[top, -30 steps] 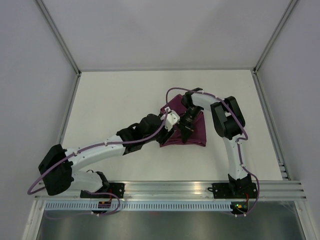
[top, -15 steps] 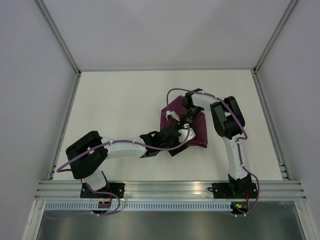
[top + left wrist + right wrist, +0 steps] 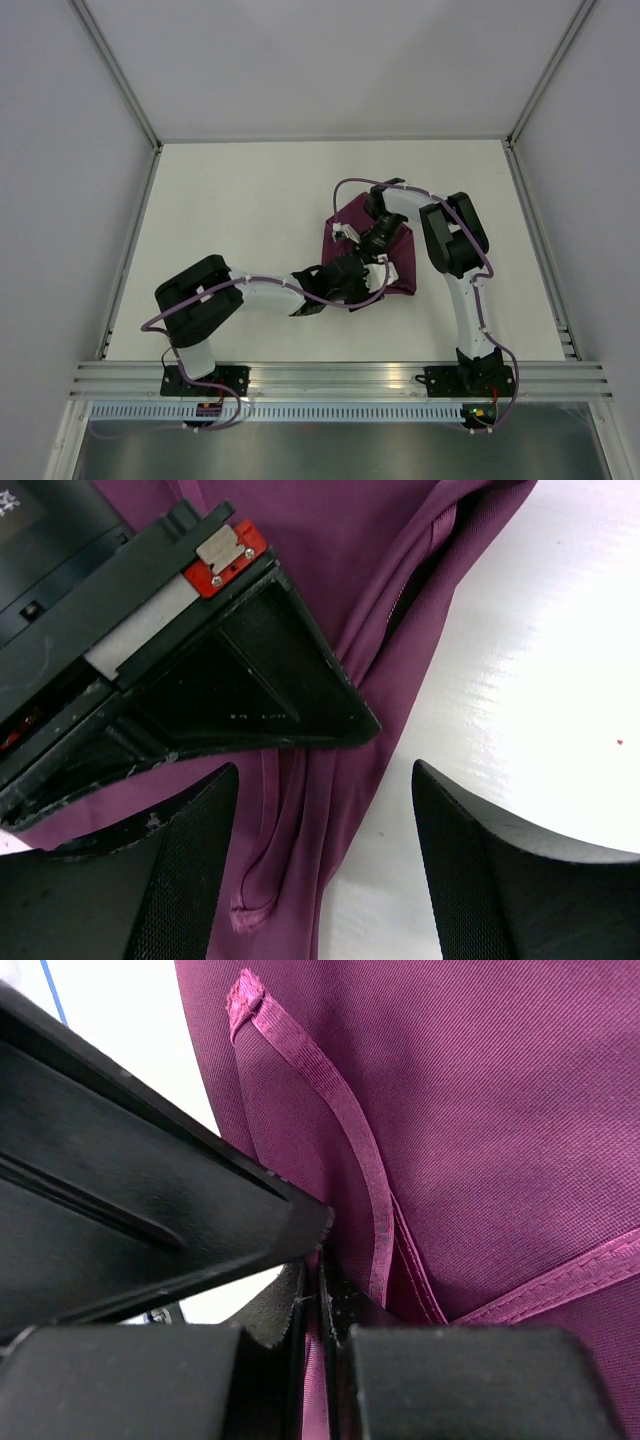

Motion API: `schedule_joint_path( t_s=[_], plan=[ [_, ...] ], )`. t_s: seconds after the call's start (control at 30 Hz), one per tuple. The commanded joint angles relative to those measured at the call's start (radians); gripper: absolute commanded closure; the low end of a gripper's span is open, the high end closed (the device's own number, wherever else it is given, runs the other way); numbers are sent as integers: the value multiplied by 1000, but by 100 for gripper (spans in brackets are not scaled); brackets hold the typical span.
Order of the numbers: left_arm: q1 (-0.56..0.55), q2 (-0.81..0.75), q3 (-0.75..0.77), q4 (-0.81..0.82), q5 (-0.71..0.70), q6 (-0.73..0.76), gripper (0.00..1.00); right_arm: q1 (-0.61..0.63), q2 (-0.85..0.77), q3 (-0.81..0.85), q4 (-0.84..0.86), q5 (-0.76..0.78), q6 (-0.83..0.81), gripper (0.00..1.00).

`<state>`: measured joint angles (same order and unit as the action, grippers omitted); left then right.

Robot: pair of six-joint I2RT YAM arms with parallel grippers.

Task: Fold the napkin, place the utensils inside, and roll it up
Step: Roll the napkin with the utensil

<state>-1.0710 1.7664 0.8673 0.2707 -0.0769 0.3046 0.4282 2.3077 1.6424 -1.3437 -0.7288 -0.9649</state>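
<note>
The napkin (image 3: 398,262) is seen lying bunched and partly folded on the white worktop (image 3: 230,210), with both end effectors brought together over its near-left part. A thin fold of the napkin, just beside a loose stitched hem (image 3: 350,1130), is pinched between the narrow jaws of the right end effector (image 3: 318,1290). The napkin's near edge is straddled by the left end effector (image 3: 325,770), which is spread wide and grips nothing: one finger (image 3: 190,880) is set over the cloth and the other (image 3: 500,860) over bare worktop just beside the napkin. The black body of the right end effector, marked by a red tag (image 3: 225,555), is crowded against the left fingers above the napkin, and much of the cloth is hidden by it. A purple cable (image 3: 350,183) is looped above the napkin's far side
</note>
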Motion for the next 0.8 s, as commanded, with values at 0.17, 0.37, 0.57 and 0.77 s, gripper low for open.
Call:
schedule_joint_path(
  t_s=[0.17,0.37,0.57,0.77],
  plan=[
    [-7,7,-8,104,14,64,25,-2,78,-35,212,198,-52,92],
    [-6,39,13,67,29,87,22,-2,79,-33,216,200,-43,92],
    [-4,53,9,61,-7,79,22,-2,81,-30,218,201,-40,92],
    [14,5,-27,87,9,70,19,-2,81,-32,219,203,-37,92]
  ],
)
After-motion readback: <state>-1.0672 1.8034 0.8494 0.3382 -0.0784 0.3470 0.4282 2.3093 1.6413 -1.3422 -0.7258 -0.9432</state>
